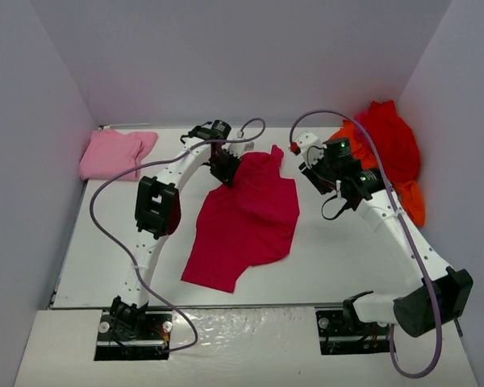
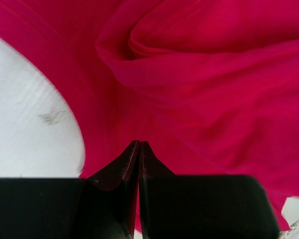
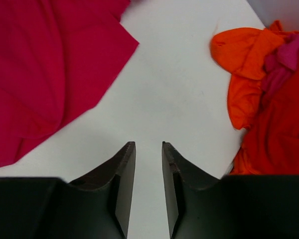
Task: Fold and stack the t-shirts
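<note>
Left gripper (image 2: 139,143) clamped the crimson-magenta cloth t-shirt (image 1: 246,222), unfolded in the middle of the worktop (image 1: 323,258), right gripper (image 3: 148,144) part-open and empty; only the light pink t-shirt (image 1: 113,153) looked folded, in the far-left corner, while the red t-shirt (image 1: 391,137) and orange t-shirt (image 3: 239,59) lay heaped far-right.

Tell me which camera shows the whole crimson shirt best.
Top external: the crimson shirt shows almost whole on the table, its far end bunched at the left gripper. Left wrist shows only close-up folds beyond shut fingers; right wrist catches just one edge.
</note>
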`<state>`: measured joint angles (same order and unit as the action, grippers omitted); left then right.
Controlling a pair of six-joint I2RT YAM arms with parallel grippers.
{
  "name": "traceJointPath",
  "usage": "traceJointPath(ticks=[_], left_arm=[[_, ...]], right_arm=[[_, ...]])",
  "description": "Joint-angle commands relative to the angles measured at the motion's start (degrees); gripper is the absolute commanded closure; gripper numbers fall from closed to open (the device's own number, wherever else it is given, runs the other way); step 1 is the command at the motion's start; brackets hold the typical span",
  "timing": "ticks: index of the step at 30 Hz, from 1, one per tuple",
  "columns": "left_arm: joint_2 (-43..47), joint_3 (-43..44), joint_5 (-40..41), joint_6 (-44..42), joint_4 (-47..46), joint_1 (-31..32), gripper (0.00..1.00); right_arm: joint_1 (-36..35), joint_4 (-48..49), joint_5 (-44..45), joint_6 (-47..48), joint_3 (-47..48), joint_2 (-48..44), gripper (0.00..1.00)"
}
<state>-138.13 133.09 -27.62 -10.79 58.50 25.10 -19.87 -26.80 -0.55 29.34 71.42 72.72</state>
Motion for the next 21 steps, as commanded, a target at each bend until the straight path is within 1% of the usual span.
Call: traceJointPath(ticks=[1,6,8,9,13,17,21], left_arm=[[2.0,2.3,-1.7,0.5,-1.3,0.8,1.0],[-0.5,2.3,-1.4,0.3,-0.9,0.9,1.0],[-0.7,1.7,-1.1,0.4,-0.9,0.9,1.0],[-0.7,1.4,-0.7,0.3,-0.8,0.9,1.0],[-0.5,-0.2,0.0,-0.6,0.9,0.9,1.0],[1.2,-3.2,0.6,-1.2,0.5,0.6,1.0],[1.2,-4.1,1.7,-1.1,0.4,0.5,1.0]], right_arm=[[-4.2,1.0,-1.6,-0.7,4.9,6.2,0.77],[-10.2,0.4,0.4,0.6,10.5,15.3,0.85],[-11.8,0.1,0.4,1.0,12.4,18.7,0.85],[-12.6,0.1,0.2,1.5,13.4,21.0,0.88],[-12.6,0.6,-1.0,2.2,16.0,29.4,0.9],[-11.1,1.5,-1.5,2.4,16.0,33.7,0.93],[-9.3,2.3,-0.4,1.9,15.8,38.0,0.93]])
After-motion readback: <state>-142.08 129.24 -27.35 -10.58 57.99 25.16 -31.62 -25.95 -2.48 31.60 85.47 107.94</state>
